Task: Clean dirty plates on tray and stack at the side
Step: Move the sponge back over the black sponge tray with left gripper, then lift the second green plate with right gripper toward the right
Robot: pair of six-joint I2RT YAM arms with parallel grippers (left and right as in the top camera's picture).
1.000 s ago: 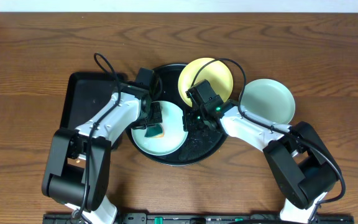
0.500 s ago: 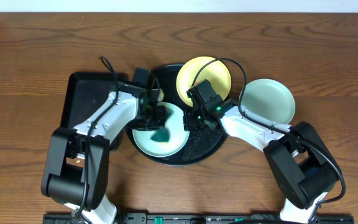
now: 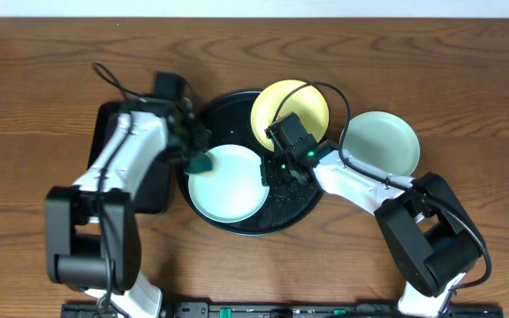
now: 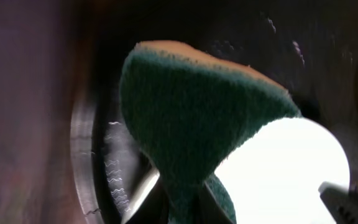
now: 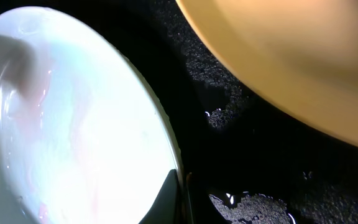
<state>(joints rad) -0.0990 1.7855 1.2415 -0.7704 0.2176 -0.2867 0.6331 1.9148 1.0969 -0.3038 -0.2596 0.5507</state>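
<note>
Overhead, starting at my left, the smaller rectangular black tray (image 3: 113, 146) sits against the large round black tray (image 3: 237, 99). My left gripper (image 3: 194, 159) hangs over the round tray's left rim, clamped on a dark green scouring sponge (image 3: 201, 164). It is just off the edge of the pale mint-blue plastic plate (image 3: 228, 184), which lies in the tray's front half. My right gripper (image 3: 272, 174) is down at that plate's right rim; its jaws are shut, most likely pinching the rim. Behind it the pale yellow plastic plate (image 3: 292, 110) rests over the tray's back-right rim. A second mint-blue plate (image 3: 380, 141) lies on the wooden table (image 3: 467, 79) to the right, off the tray.

I judge these plates light, stiff and, being wet, slippery, so the raised rim, pinched from the side, is the sensible hold. The sponge is soft and folds under the jaws.

Left wrist shows that fold and a tan backing, only the second of which I can make out from above. Right wrist shows faint pink streaks (image 5: 42, 93) on the mint plate and water beads (image 5: 219, 115) on the tray floor, whereas overhead the plate looks clean.
</note>
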